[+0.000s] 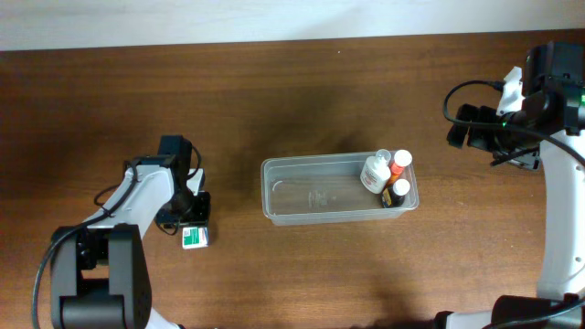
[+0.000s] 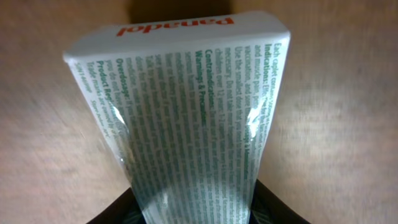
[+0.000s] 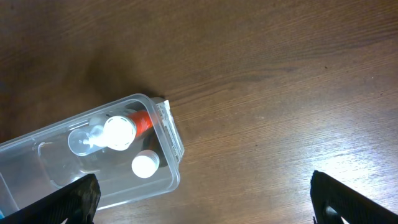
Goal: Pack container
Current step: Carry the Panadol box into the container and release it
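Observation:
The clear plastic container [image 1: 302,199] sits mid-table, with three small bottles [image 1: 388,174] standing at its right end; it also shows in the right wrist view [image 3: 168,130]. A white and green Panadol box [image 1: 196,238] is held in my left gripper, to the container's left. My left gripper [image 1: 190,212] holds the box; in the left wrist view the box [image 2: 186,112] fills the frame and its near end sits between the dark fingers, which are closed on it. My right gripper [image 3: 202,199] is open and empty, held above the table at the far right.
The brown wooden table [image 1: 292,100] stretches around the container. The right arm's cable and body [image 1: 512,110] hang over the table's far right. The left arm's base [image 1: 101,274] is at the lower left.

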You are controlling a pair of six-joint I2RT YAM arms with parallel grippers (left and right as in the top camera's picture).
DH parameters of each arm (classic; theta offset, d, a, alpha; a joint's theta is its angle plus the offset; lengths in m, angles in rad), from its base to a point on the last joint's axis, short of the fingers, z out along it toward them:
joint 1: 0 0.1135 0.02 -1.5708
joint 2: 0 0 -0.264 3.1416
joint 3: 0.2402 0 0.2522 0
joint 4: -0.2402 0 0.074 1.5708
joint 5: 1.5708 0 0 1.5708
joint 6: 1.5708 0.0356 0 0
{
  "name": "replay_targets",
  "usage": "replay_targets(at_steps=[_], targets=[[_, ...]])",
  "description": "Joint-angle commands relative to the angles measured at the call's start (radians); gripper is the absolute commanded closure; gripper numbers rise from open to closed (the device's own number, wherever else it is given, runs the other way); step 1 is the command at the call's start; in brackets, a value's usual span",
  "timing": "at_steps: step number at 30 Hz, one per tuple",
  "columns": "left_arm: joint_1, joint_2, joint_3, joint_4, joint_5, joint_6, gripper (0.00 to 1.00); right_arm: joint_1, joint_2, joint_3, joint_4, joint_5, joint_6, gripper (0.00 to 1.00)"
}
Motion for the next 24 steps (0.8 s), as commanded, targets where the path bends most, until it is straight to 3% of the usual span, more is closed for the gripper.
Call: replay_targets(at_steps=[1, 8, 14, 19, 24], targets=[[-0.03, -0.044, 0.041, -0.026, 0.035, 0.005, 0.56, -0.002, -0.01, -0.006, -0.003, -0.013, -0.011, 0.0], [-0.23, -0.22, 0.195, -0.07, 0.026, 0.036, 0.59, -0.002, -0.01, -0.006, -0.003, -0.013, -0.011, 0.0], [-0.454, -0.329, 0.251, 0.072, 0.013, 0.228, 0.6, -0.002, -0.01, -0.006, -0.003, -0.013, -0.011, 0.0], [-0.587, -0.288, 0.243, 0.153, 0.013, 0.308, 0.6, -0.002, -0.01, -0.006, -0.004, -0.013, -0.011, 0.0], [-0.621, -0.15, 0.243, 0.162, 0.005, 0.317, 0.6, -0.002, -0.01, -0.006, -0.003, -0.013, -0.011, 0.0]])
